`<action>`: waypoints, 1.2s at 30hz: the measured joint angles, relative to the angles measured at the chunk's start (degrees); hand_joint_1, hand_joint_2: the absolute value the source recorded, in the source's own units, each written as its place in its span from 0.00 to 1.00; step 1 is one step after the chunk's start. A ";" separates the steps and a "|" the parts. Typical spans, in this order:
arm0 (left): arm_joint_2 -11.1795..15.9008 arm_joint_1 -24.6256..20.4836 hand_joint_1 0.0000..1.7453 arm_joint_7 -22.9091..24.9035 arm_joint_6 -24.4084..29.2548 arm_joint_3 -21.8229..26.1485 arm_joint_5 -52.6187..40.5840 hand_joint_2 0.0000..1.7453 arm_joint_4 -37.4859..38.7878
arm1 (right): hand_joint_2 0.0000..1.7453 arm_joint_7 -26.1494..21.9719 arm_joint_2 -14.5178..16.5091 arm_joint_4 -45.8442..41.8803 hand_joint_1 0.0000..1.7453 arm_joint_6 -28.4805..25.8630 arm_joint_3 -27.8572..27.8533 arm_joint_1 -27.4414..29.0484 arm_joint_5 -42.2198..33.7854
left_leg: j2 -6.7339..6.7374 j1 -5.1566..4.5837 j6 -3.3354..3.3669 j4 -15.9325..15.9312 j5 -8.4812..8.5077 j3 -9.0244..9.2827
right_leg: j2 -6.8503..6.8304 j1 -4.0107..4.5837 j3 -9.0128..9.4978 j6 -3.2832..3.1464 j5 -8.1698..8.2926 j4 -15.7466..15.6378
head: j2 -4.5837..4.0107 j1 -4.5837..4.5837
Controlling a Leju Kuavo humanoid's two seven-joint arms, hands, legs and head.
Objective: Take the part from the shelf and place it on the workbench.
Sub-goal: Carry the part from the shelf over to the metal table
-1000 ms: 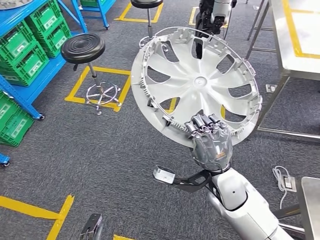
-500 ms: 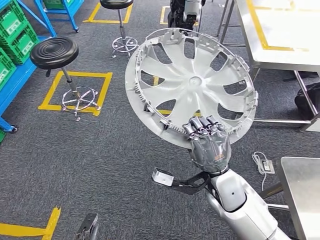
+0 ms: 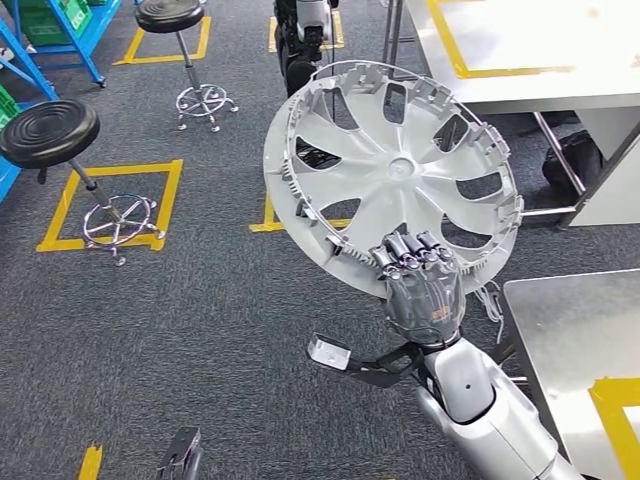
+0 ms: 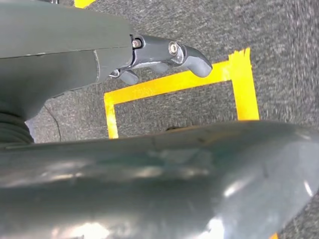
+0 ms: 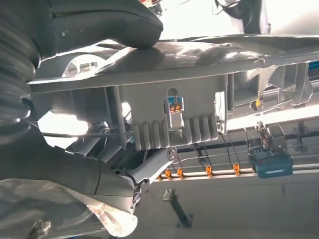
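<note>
Part: silver wheel cover, centre frame, held tilted above carpet.
Right hand: fingers curled over cover's lower rim, gripping it.
Left hand: fingers' state cannot tell.
Workbench: upper right.

the floor is grey carpet with yellow tape squares on it. two black round stools stand on the floor, one inside a tape square. a shiny metal workbench stands at the right.
</note>
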 joint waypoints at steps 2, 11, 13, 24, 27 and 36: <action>-0.01 0.14 0.00 0.00 0.02 0.01 -0.01 0.00 0.00 | 1.00 -0.01 0.00 0.05 1.00 0.00 0.01 0.03 0.00 | -0.25 -0.10 0.55 0.67 1.33 -0.62 | 1.29 0.25 0.06 -0.05 0.03 0.01 | 0.00 0.01; 0.09 -0.08 0.00 0.12 0.23 0.13 -0.19 0.00 -0.02 | 1.00 0.20 0.00 0.04 1.00 -0.01 -0.07 0.26 0.02 | -2.67 -0.28 2.93 -16.26 8.81 6.25 | 4.08 0.25 -1.51 1.60 -0.17 0.62 | 0.00 0.01; -0.01 -0.15 0.00 0.09 0.15 0.16 -0.17 0.00 -0.02 | 1.00 0.17 0.00 0.05 1.00 -0.02 -0.07 0.31 0.02 | -1.45 -0.05 2.92 -17.15 9.18 6.50 | 1.18 0.32 -3.99 2.16 -3.17 5.58 | 0.00 0.45; -0.38 0.25 0.00 0.56 -1.29 2.36 3.15 0.00 0.00 | 1.00 0.52 0.01 0.20 1.00 -0.02 -0.05 0.39 0.05 | 3.80 -0.39 0.88 -15.46 8.17 6.35 | -3.50 0.01 0.26 1.76 -0.58 -0.02 | 0.00 0.59; -0.41 0.26 0.00 0.60 -1.50 3.36 3.82 0.00 -0.01 | 1.00 0.63 0.02 0.21 1.00 -0.01 -0.09 0.39 0.05 | 2.37 -0.05 0.15 -12.78 5.89 5.42 | -2.10 -0.22 0.13 0.55 -0.20 -0.12 | 0.00 0.45; -0.38 0.89 0.00 0.89 -2.65 6.87 6.91 0.00 0.01 | 1.00 0.60 0.06 0.20 1.00 0.00 -0.04 0.42 0.05 | -3.64 -0.24 2.30 -11.40 7.66 4.75 | 3.17 0.33 -0.07 0.04 0.29 -0.09 | 0.00 0.35</action>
